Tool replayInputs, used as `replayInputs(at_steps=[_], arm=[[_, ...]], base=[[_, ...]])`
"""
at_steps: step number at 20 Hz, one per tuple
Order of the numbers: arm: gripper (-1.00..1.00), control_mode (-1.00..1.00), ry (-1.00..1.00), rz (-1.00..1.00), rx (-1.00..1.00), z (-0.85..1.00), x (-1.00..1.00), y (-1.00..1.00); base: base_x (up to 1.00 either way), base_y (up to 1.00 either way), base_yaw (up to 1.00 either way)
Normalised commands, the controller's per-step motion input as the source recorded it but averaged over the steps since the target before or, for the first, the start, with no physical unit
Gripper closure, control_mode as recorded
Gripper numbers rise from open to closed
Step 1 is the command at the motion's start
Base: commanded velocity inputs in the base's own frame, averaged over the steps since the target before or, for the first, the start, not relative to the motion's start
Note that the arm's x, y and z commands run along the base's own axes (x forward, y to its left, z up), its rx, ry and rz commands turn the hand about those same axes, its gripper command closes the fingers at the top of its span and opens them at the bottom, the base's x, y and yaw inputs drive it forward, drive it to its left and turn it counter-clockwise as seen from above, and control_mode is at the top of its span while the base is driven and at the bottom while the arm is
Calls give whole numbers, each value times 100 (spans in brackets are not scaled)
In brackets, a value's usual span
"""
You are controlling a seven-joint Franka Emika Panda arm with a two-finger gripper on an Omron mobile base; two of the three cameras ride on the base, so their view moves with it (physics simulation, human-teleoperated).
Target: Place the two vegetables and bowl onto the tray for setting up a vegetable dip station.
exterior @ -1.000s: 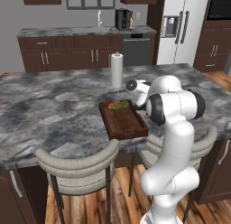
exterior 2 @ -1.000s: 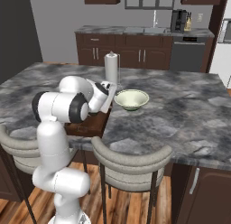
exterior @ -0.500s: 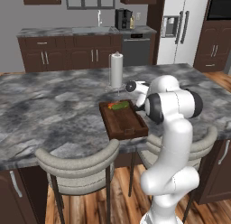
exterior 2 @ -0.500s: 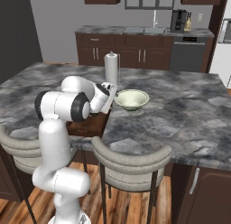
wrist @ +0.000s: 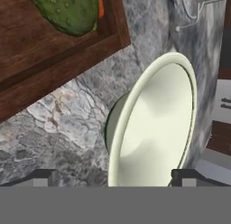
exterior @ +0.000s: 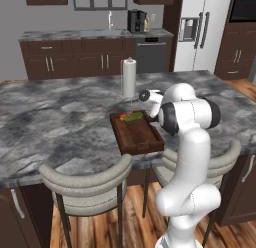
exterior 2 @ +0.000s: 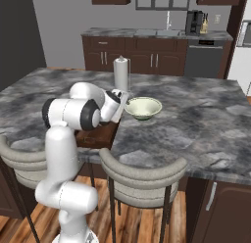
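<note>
The white arm rises beside the stools, folds at its dark elbow and reaches over the marble counter point(exterior: 60, 117), its gripper point(wrist: 115, 175) hanging low above the bowl point(exterior 2: 143, 108) with both dark tips spread wide on either side of the rim, gripping nothing. Since a second ago the hand has crept slightly further toward the bowl; nothing else has shifted. The bowl is smooth, pale cream with a green tinge, round and shallow, sitting on grey veined stone just beside the tray point(exterior: 137, 134). That tray is dark grained wood with low sides; the knobbly green cucumber point(wrist: 67, 11) and the orange carrot point(wrist: 101, 6) lie together at its far end
</note>
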Motion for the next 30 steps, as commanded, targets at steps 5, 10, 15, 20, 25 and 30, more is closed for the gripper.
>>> replayInputs(at_steps=[5,10,15,20,25,30], arm=[[-100,-100,0,0,0,-5,8,-4],[-100,-100,0,0,0,-3,11,-6],[-100,-100,0,0,0,-7,15,-7],[-100,-100,0,0,0,-13,11,-8],[-100,-100,0,0,0,-17,8,-10],[-100,-100,0,0,0,-13,11,-10]], base=[[0,0,0],[0,0,0],[0,0,0],[0,0,0],[0,0,0],[0,0,0]])
